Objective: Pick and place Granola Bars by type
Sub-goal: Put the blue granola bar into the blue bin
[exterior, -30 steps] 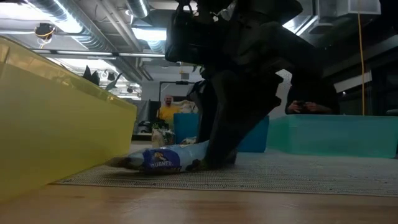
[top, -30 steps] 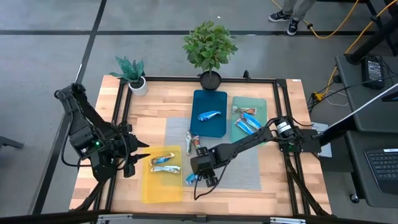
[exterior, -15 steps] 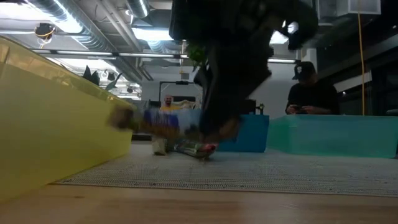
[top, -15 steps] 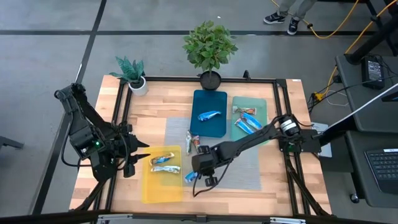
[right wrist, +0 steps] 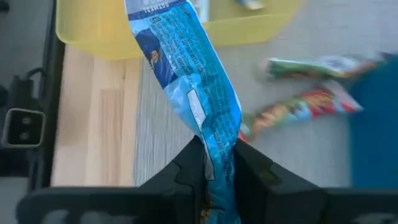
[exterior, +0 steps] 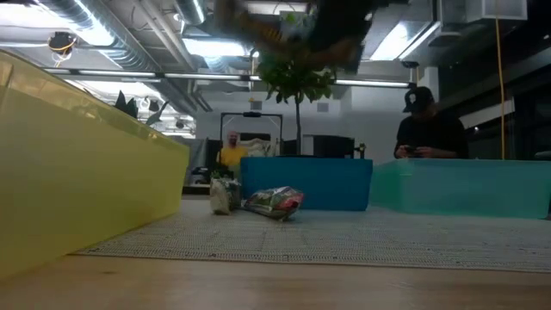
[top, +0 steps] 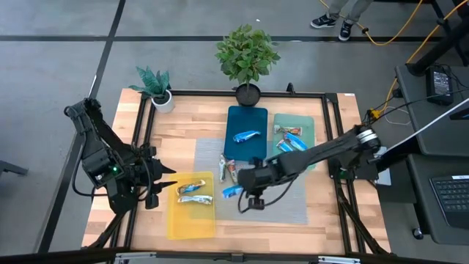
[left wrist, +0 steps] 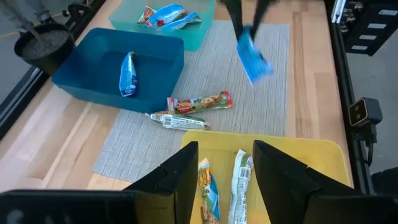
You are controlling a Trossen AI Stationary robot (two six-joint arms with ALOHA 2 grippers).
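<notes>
From above, my right gripper (top: 242,192) hangs over the grey mat (top: 286,209), clamped on one end of a blue granola bar (top: 232,192) just right of the yellow tray (top: 176,224). Two bars (top: 194,193) lie in that tray, one blue bar (top: 245,136) in the dark blue tray (top: 247,150), several in the teal tray (top: 308,121), and two more (top: 226,169) on the mat between. My left gripper (top: 165,183) waits at the table's left, fingers parted around nothing.

At table height, two loose bars (exterior: 274,202) rest on the mat before the blue tray.

Past my left fingers (left wrist: 180,177), the lifted bar (left wrist: 252,59) dangles above the mat.

Through my right wrist, my fingers (right wrist: 186,168) pinch the blue wrapper (right wrist: 186,81).
</notes>
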